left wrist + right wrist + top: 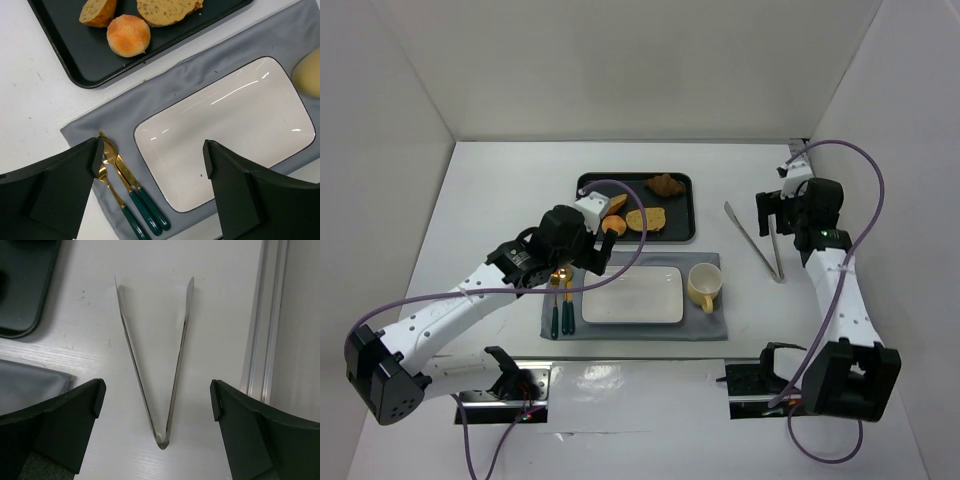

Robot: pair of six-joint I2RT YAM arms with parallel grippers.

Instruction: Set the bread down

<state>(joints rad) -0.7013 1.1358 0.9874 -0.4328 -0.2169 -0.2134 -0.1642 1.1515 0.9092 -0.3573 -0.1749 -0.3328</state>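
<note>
White table (480,190) under everything, showing on all sides of the plate (632,296). Grey mat (705,326) directly beneath the plate, reaching out past each of its edges. Black tray (620,185) just beyond the plate's far edge, at the mat's border. Plate itself white, rectangular, with nothing on it: no bread placed yet.

Left gripper (150,160) above the plate's left end, jaws spread wide, nothing between them. Right gripper (157,390) well to the right of the plate, likewise wide open and empty, hanging over metal tongs (150,365) lying flat on the table, untouched, hinge end nearest the gripper.

Pale yellow cup (704,286) just beside the plate's right end, on the mat. All the bread on the tray, on the far side of the plate:
- croissant (666,184), farthest from the plate
- flat slice (167,9)
- cut piece (97,11)
- round roll (128,35), nearest the plate's far left corner

Fork and knife (131,187), gold with green handles, just beside the plate's left end.

Judged from this: approach stage, bread not yet gripped. Most likely next:
- a reach from over the plate across its far edge to the roll
- a descent with jaws straddling it
- a soft close, so as not to crush the crust
- a lift clear of the tray rim
- a set-down on the plate's bare middle, away from cup and cutlery

Possible instead: tongs taken up first by the right gripper. No telling which.
</note>
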